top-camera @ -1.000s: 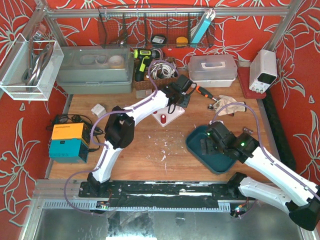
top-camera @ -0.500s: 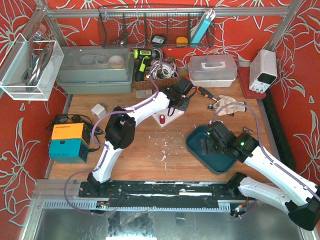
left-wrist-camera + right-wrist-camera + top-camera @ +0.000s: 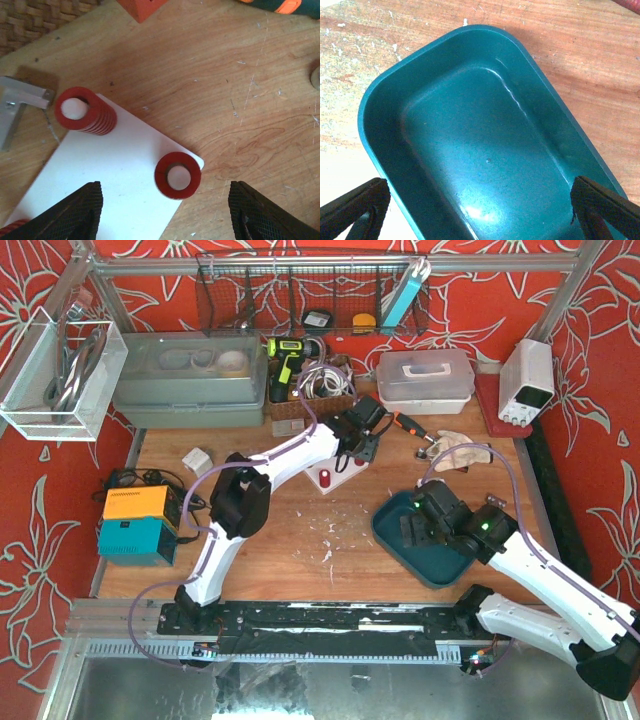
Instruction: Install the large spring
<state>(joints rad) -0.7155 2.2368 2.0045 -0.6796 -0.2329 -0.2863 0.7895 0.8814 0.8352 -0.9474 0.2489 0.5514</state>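
**Top view**
- left tool (image 3: 350, 447): mine; reached to the far middle of the bench (image 3: 290, 540); hangs over the far end of the white plate (image 3: 341, 478); finger spread not readable from here
- large spring: partly hidden under my left tool in this view
- third spring (image 3: 323, 477): red; upright on the near end of the plate; clear of the tool
- right tool (image 3: 414, 526): over the teal tray (image 3: 386, 530) on the bench's right side; well apart from the plate

**Left wrist view**
- left tool (image 3: 165, 200): released; fingers (image 3: 75, 215) wide apart, gripping nothing
- large spring (image 3: 177, 175): red; seen end-on, so its height is unreadable; seated over a white peg by the plate's right corner; between my fingers, touching neither
- second spring (image 3: 84, 111): red, coils showing; over another white peg at the plate's far edge; apart from the large spring
- third spring (image 3: 10, 227): only a red sliver at the frame's lower-left corner
- bracket (image 3: 17, 97): bare metal; on the bench just beside the plate

**Right wrist view**
- right tool (image 3: 480, 210): released; fingers (image 3: 352, 210) in the lower corners, gripping nothing
- teal tray (image 3: 470, 150): glossy, with rounded corners; flat on the bench, directly under the tool
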